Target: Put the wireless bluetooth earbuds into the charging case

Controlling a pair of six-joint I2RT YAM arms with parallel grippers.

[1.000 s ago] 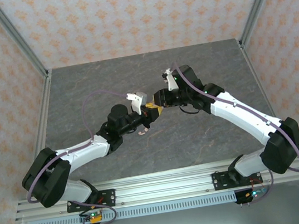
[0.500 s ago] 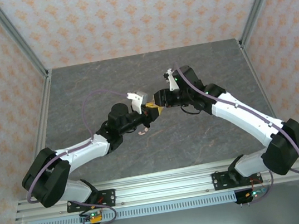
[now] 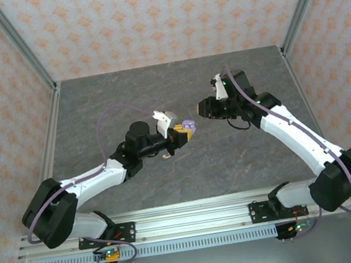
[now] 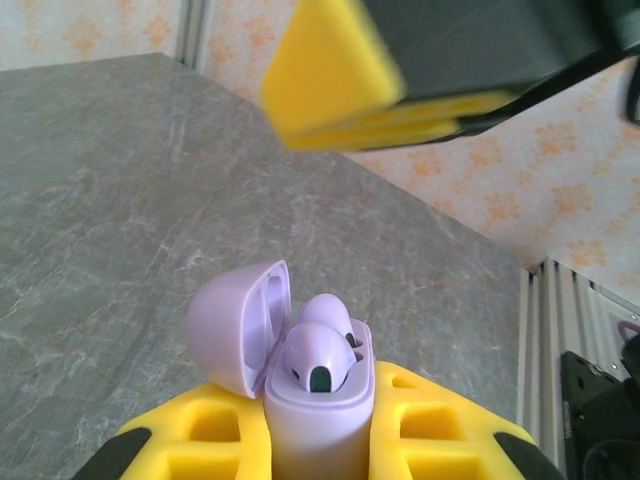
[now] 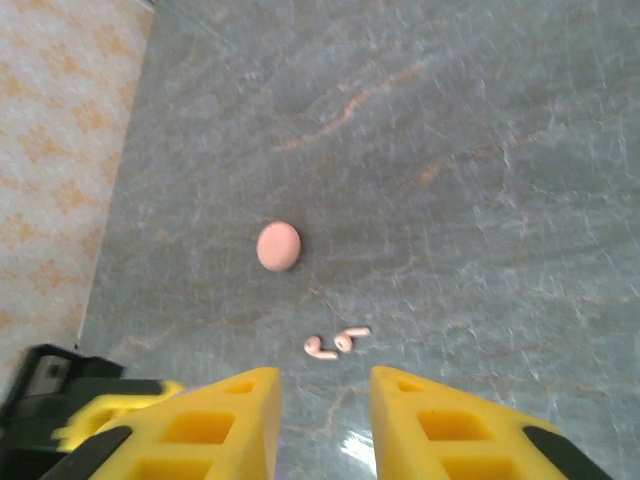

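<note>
My left gripper [image 4: 318, 452] is shut on a lilac charging case [image 4: 318, 420], held upright with its lid [image 4: 235, 325] swung open to the left. Two lilac earbuds [image 4: 318, 355] sit side by side in the case's sockets, heads up. From above, the case [image 3: 190, 125] shows at the tip of the left gripper [image 3: 180, 135], over mid-table. My right gripper [image 3: 202, 108] stands apart to its right, open with nothing between its yellow fingers [image 5: 225, 425]. Below it on the table lie two pale pink earbuds [image 5: 322, 348] and, beyond them, a closed round pink case [image 5: 278, 246].
The table is grey stone-patterned [image 3: 124, 99], walled by patterned panels with metal posts [image 3: 17, 46] at the corners. The right gripper's yellow finger [image 4: 335, 75] hangs above and beyond the lilac case in the left wrist view.
The right gripper has pulled back to the right, away from the lilac case it was at. The left gripper still holds the case, which now shows uncovered with both lilac earbuds in it.
</note>
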